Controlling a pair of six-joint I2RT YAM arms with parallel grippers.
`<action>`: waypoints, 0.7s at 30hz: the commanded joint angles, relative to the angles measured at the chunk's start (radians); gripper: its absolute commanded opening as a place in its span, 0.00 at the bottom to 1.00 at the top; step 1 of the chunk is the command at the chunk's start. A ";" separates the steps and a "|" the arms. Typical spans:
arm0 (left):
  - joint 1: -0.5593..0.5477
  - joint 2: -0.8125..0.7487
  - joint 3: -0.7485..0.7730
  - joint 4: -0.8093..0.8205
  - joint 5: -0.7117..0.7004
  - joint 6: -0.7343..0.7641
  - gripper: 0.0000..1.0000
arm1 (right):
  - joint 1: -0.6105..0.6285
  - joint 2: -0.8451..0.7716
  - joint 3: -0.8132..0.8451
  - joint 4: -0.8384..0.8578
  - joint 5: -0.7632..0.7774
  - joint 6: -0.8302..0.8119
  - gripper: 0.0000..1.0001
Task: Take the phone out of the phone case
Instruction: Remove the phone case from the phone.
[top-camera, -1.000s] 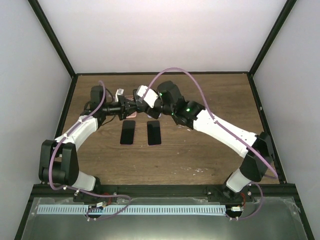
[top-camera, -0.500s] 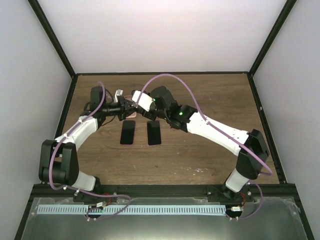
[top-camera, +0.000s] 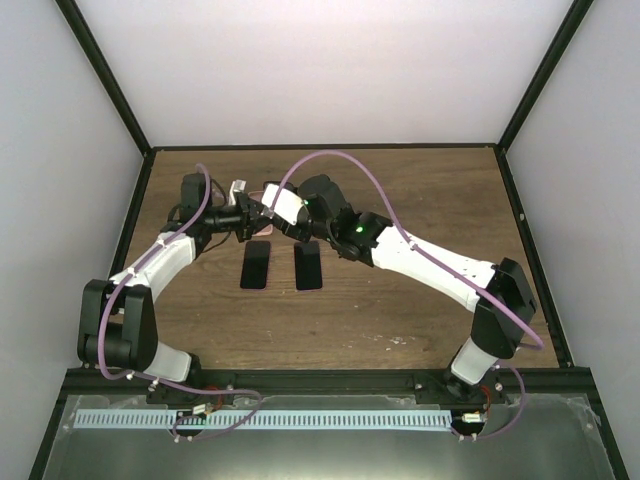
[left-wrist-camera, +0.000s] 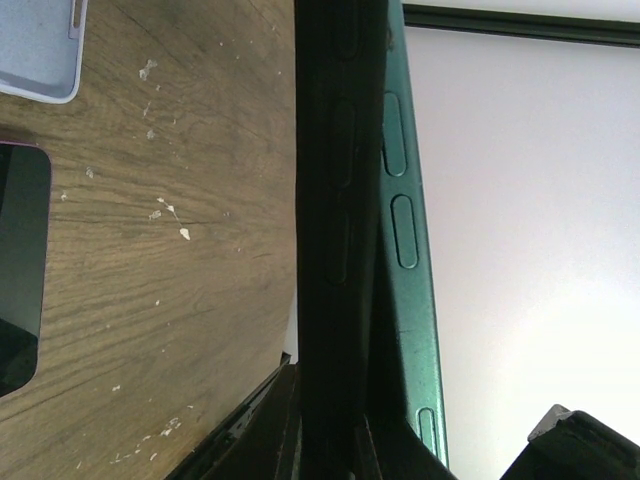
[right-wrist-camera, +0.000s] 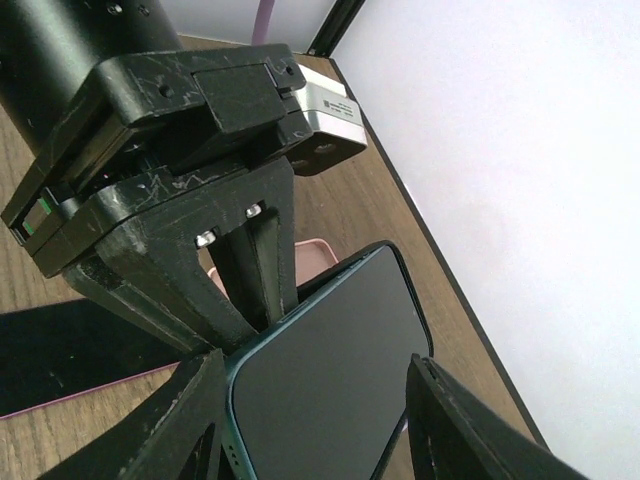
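You had left gripper (top-camera: 254, 216) clamped on one end of the teal-cased phone (right-wrist-camera: 322, 368), held above the table (top-camera: 420, 190) near its middle; right gripper (right-wrist-camera: 315, 402) spread phone-wide, fingers against both long edges.

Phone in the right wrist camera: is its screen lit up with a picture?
No, the phone has a plain dark screen with nothing showing on it.

Beyond the left gripper (top-camera: 252, 216) and the right gripper (top-camera: 266, 210), a scuffed brown wooden table (top-camera: 420, 180) runs to pale, evenly lit walls (top-camera: 320, 70) edged by black posts (top-camera: 105, 75). Nearer than both grippers, a grey metal shelf (top-camera: 560, 430) carries a white slotted strip (top-camera: 300, 420).
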 joint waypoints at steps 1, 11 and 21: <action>-0.001 -0.010 0.004 0.059 0.033 0.007 0.00 | 0.009 0.002 -0.004 -0.017 -0.012 0.001 0.48; -0.001 -0.024 -0.009 0.072 0.030 0.001 0.00 | 0.011 0.028 -0.010 -0.006 0.046 -0.020 0.47; -0.001 -0.030 -0.021 0.105 0.045 -0.014 0.00 | 0.012 0.036 -0.123 0.258 0.304 -0.225 0.43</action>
